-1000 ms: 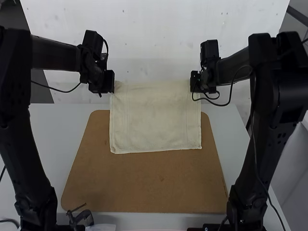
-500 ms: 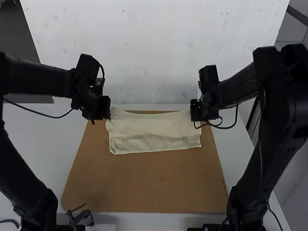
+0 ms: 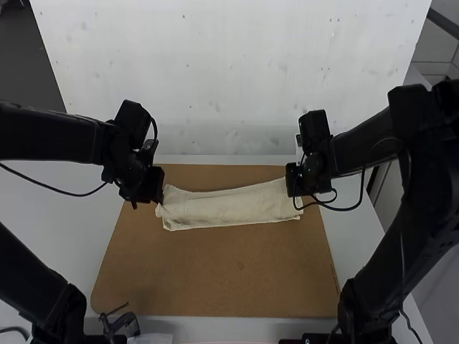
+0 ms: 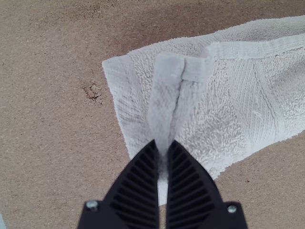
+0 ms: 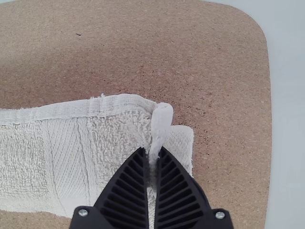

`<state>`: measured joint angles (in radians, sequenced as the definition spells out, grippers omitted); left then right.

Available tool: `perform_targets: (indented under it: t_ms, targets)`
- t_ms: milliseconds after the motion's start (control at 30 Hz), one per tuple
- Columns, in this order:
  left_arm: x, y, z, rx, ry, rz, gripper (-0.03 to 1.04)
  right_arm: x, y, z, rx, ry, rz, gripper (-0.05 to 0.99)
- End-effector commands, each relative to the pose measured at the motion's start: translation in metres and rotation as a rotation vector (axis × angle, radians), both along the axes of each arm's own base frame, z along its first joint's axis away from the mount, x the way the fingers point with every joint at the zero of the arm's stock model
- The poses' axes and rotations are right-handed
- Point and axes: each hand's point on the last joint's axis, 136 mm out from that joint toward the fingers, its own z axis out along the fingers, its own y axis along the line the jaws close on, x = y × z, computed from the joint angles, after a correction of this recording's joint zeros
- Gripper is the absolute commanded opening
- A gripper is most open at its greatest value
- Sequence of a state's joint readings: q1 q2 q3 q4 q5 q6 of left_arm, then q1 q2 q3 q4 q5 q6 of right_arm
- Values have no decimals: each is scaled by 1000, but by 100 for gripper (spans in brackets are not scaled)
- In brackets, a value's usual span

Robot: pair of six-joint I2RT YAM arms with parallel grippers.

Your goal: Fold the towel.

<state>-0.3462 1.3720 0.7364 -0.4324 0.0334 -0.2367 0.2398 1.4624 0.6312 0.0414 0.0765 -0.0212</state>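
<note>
- Cream-coloured is the towel (image 3: 228,208), and it lies on the brown board (image 3: 215,272), near the board's far edge and well apart from its near edge.
- The long axis of the towel goes across, from the board's left edge side to its right edge side, almost along the far edge; the right end sits a little farther toward the far edge than the left end.
- The left gripper (image 4: 163,147) is at the left end of this axis and the right gripper (image 5: 153,152) is at the right end, so neither one is nearer: each touches its own end.
- Both grippers have their fingers pressed together on the cloth, each pinching a narrow, raised ridge of it.
- I judge that the coming move depends on this line between the two ends: both grippers should put the held layer down evenly toward the board's near edge, then let go.
- The towel looks doubled, a long low strip, with a lower layer coming out beside the pinched ridge at each end.
- Its surface is of small loops, with smoother woven bands and a hem, and some soft wrinkles.
- If one end is released sooner, the layers could, I think, lie crooked.
</note>
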Motion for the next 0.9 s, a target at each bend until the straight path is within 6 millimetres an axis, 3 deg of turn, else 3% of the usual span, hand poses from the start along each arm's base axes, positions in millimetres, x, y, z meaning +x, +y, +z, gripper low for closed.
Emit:
perform_targets:
  t_ms: [0, 267, 467, 600, 767, 800, 833, 867]
  targets:
    - [14, 4, -9, 23, 4, 10, 2, 8, 1, -3, -19, -5, 5, 1]
    - [45, 8, -40, 71, 17, 26, 2, 27, -9, -26, -35, 33, -33, 1]
    - [69, 7, -29, 57, -69, 37, 2, 38, -10, -31, -31, 26, -43, 1]
    - [72, 7, -31, 68, -73, 39, 2, 43, -9, -33, -31, 27, -44, 1]
    - [59, 11, -57, 113, 31, 8, 2, 45, -5, -36, -30, 33, -39, 2]
    - [56, 11, -59, 118, 44, 6, 2, 46, -5, -35, -28, 27, -40, 5]
    - [53, 13, -60, 122, 61, 6, 3, 47, -6, -33, -23, 19, -45, 17]
    - [52, 14, -58, 121, 69, 7, 12, 49, -7, -32, -17, 15, -54, 29]
